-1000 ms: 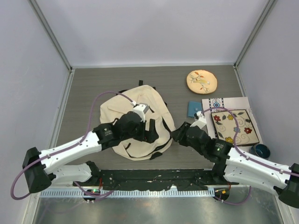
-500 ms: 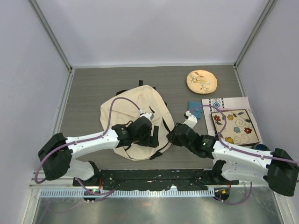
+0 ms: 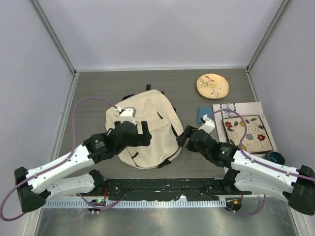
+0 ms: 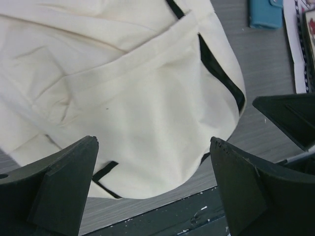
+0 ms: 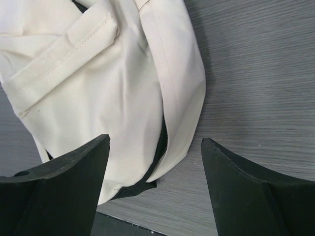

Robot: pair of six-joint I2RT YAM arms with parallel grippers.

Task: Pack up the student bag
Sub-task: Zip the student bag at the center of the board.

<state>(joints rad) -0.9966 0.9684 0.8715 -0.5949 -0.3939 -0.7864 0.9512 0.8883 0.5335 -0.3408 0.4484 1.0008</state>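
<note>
Bag (image 3: 150, 118) lies flat mid-counter (image 3: 93, 93). Left end effector (image 3: 145, 134) hovers over it, fingers apart, empty. Right end effector (image 3: 183, 136) at bag's right seam, also apart. Likely risk: pinching both soft layers together, or close-set arms colliding.

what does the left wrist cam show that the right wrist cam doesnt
Only the left wrist view: a small teal item, the edge of a patterned sheet and a black part of the right arm at the right side.
Both wrist views: a dark slit along the side seam of the student bag.
Both: the student bag lying on the grey table, seen between that arm's own spread fingers. The left gripper and the right gripper are both open and hold nothing.
</note>
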